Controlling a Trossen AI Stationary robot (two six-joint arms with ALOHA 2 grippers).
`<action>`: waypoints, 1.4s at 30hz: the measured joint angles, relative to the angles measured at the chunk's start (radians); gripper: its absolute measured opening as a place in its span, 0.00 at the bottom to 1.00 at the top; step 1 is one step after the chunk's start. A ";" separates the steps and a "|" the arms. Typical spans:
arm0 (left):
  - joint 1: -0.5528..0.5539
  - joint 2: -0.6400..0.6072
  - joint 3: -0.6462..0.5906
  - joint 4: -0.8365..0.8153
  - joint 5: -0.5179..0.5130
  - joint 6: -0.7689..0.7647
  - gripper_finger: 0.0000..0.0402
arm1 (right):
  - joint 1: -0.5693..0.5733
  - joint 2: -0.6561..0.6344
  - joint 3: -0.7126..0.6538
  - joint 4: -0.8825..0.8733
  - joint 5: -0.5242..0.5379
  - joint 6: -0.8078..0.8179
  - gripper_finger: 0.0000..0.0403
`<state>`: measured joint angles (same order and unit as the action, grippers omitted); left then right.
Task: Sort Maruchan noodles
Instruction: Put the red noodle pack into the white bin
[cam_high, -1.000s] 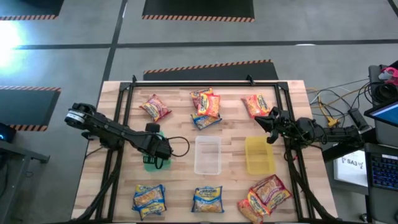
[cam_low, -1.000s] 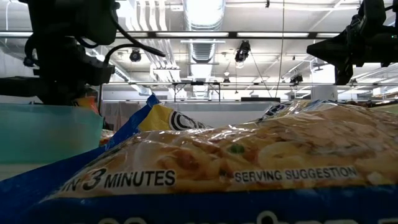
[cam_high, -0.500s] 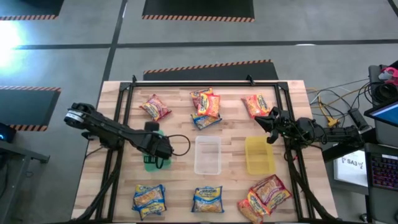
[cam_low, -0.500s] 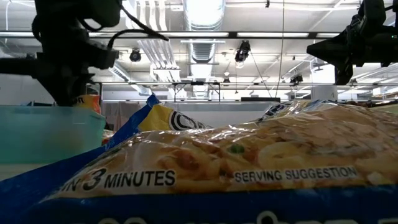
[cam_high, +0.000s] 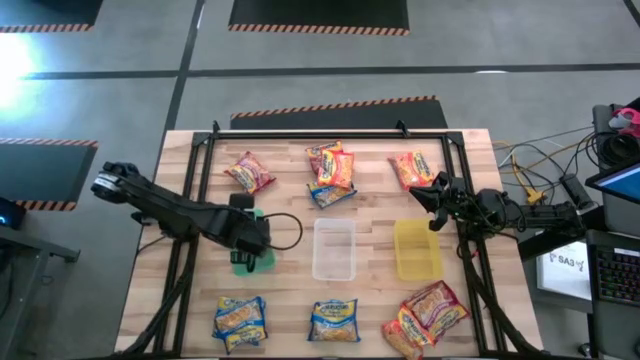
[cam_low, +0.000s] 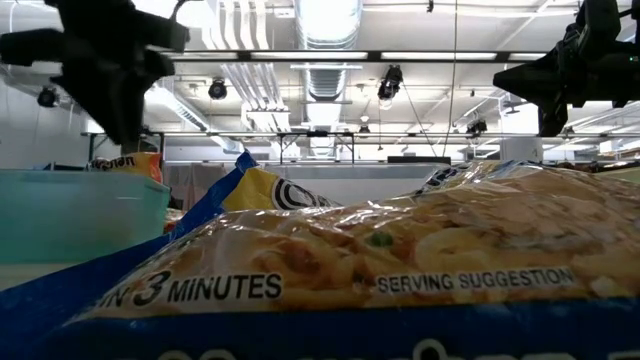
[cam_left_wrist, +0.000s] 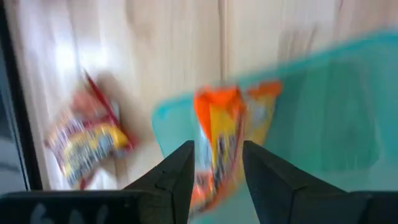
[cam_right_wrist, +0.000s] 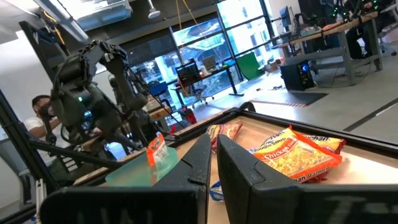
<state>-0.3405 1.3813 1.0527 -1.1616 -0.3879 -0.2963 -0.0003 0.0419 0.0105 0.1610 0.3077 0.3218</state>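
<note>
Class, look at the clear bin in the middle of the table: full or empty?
Empty: through the clear bin only bare wood shows in the high view; no packet lies inside.

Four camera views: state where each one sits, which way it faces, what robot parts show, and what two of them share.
High: overhead, straight down on table; both arms, left gripper over green bin.
Low: table-top level, past a blue packet; arms above.
Left wrist: looks down between open fingers at orange packet.
Right wrist: across the table, shut right gripper.
Shared: both wrist views show the orange packet in the green bin.
</note>
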 joint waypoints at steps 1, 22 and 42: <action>0.000 -0.008 0.000 0.030 -0.019 0.021 0.29 | 0.000 0.000 0.000 0.000 0.000 0.000 0.04; 0.306 -0.005 -0.021 0.333 -0.154 0.192 0.30 | 0.000 0.000 0.000 0.000 0.000 0.000 0.04; 0.683 -0.392 -0.486 0.656 -0.003 -0.588 0.36 | 0.000 0.000 0.000 0.000 0.000 0.000 0.04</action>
<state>0.3424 0.9893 0.5667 -0.5060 -0.3913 -0.8839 -0.0003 0.0421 0.0105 0.1609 0.3077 0.3218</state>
